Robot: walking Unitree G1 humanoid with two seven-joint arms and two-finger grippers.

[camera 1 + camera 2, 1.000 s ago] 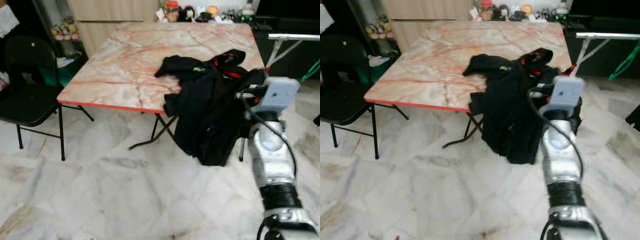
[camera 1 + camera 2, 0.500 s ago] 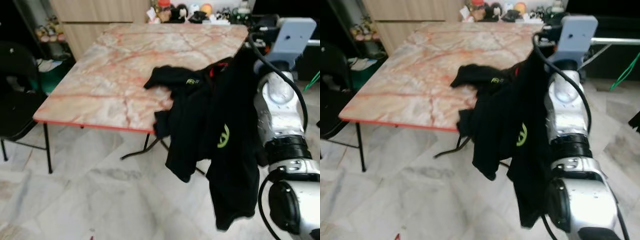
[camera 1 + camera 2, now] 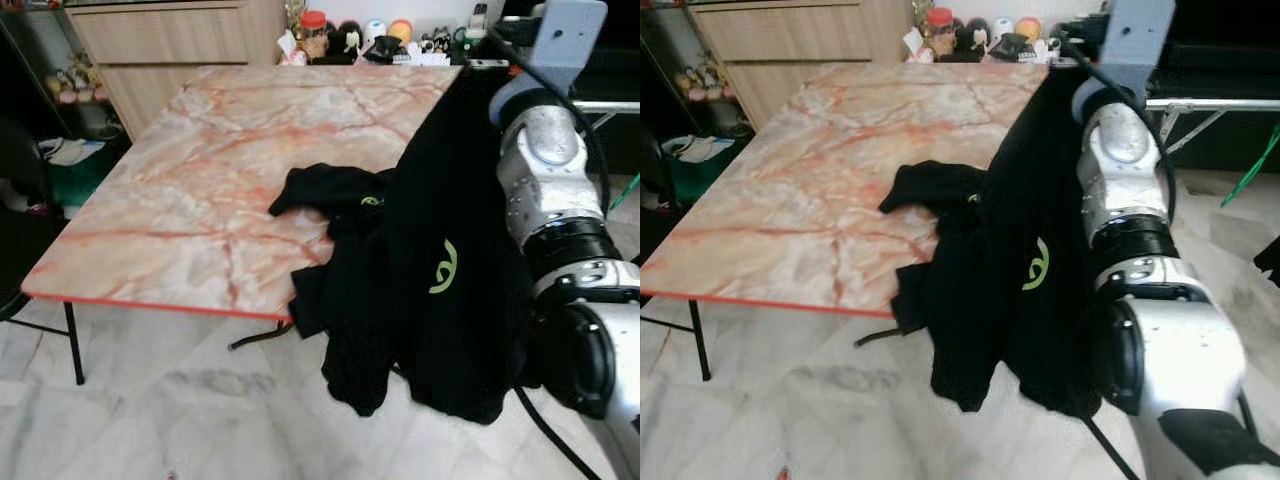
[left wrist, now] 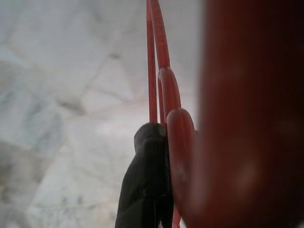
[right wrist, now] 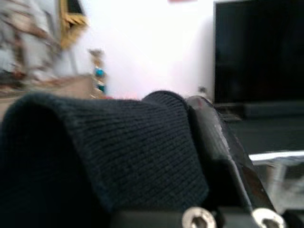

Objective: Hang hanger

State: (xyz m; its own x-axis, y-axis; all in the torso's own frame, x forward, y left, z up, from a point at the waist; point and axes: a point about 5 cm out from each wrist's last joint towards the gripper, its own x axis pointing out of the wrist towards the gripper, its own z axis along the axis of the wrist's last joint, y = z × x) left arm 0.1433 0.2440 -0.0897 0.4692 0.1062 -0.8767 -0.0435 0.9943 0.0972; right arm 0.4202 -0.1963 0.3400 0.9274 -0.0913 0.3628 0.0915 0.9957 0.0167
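Right arm (image 3: 555, 190) is raised high at the table's far right corner, forearm near vertical, wrist above the tabletop. Right gripper (image 5: 209, 142) is clamped on a fold of the black garment (image 3: 450, 270): the right wrist view shows ribbed knit pinched against one black finger (image 5: 223, 147), cloth bulging over the top. The garment hangs from that pinch, long axis near vertical, with the green logo (image 3: 443, 268) facing the camera and the hem low over the marble floor (image 3: 150, 420). One sleeve and part of the body trail left and rest on the marble-patterned table (image 3: 200, 200). The hanger (image 4: 164, 95) is red and sits in the left gripper (image 4: 149, 190), seen in the left wrist view: thin red bars run lengthwise along the black finger (image 4: 145, 180), which is closed against them, with pale floor tiles behind, so the left arm appears low. Key relation: garment's held edge is up at the right gripper, hanger is down at the left side, well apart. Judgement: the left arm must lift the hanger to the neck opening; the opening itself cannot be made out in the bunched cloth.
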